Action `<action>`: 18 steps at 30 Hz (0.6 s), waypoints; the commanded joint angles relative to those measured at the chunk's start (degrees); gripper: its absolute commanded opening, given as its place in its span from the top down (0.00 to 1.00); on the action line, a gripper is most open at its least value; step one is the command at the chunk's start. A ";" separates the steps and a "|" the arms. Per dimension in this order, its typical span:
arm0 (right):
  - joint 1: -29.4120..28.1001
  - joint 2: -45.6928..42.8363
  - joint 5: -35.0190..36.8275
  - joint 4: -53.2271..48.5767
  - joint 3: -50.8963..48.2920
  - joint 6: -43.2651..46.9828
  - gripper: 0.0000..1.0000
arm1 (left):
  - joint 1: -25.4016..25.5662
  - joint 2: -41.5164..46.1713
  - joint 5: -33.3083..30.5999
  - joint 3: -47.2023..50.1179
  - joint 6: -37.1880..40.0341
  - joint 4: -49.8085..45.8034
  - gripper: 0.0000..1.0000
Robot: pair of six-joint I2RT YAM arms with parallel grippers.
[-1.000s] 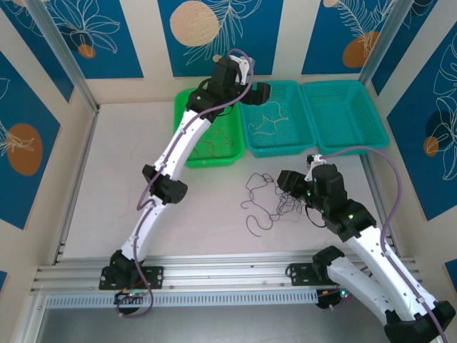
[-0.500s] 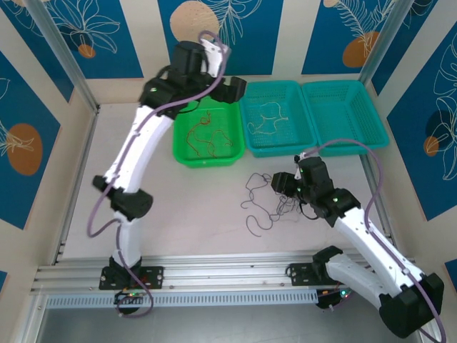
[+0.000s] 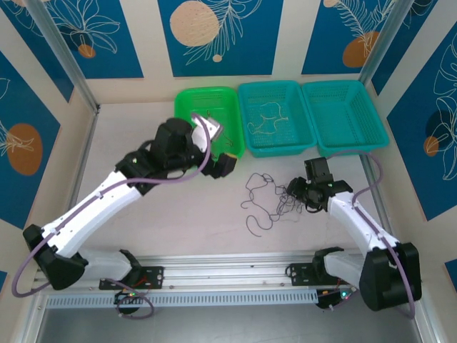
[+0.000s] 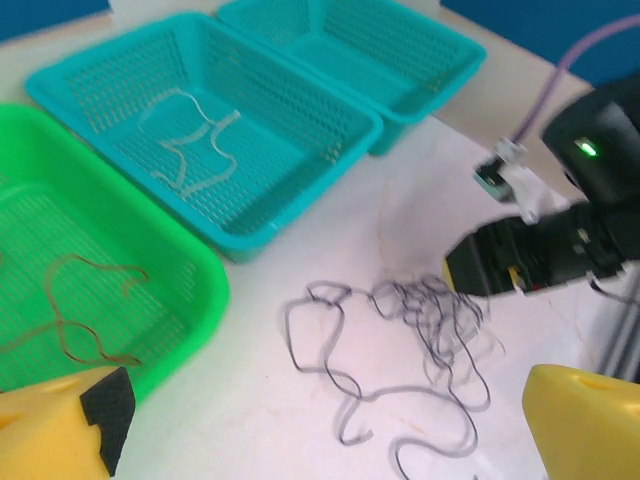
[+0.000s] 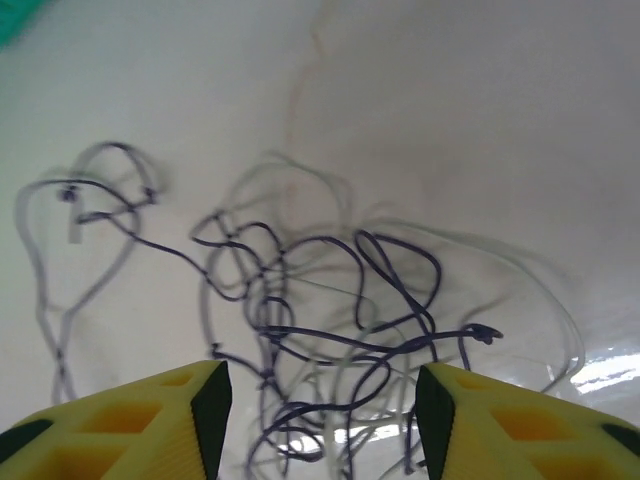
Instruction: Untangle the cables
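The dark purple cables (image 3: pixel 275 204) lie in a loose clump right of the tabletop's middle, just in front of the teal basket (image 3: pixel 275 151). They look thread-light, floppy and prone to snagging, so an outlying free loop seems the best place to pinch. The right gripper (image 5: pixel 320 400), fingers apart, hovers at the clump's right side. The left gripper (image 4: pixel 320 420), also apart, holds nothing.
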State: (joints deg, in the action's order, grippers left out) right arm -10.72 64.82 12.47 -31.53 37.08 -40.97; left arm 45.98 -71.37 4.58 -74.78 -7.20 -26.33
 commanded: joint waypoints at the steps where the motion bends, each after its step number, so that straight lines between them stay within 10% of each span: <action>1: -0.33 5.10 -5.07 2.96 -0.61 3.87 0.60 | 2.04 5.89 -0.18 6.52 -3.13 9.97 0.00; 5: -5.19 10.16 -6.72 4.54 2.19 7.42 1.00 | 2.41 10.47 -3.85 14.17 -5.23 10.61 0.00; 14: -28.51 13.62 -11.37 11.61 9.39 9.75 1.00 | 2.10 18.60 -21.22 27.33 -18.31 2.86 0.00; 18: -36.30 20.35 -13.62 15.35 13.41 9.43 1.00 | 2.04 19.82 -19.41 35.14 -26.25 5.69 0.01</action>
State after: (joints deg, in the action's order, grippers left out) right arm -43.66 81.49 2.76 -19.00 48.16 -31.88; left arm 48.03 -52.23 -12.53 -43.59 -25.32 -20.62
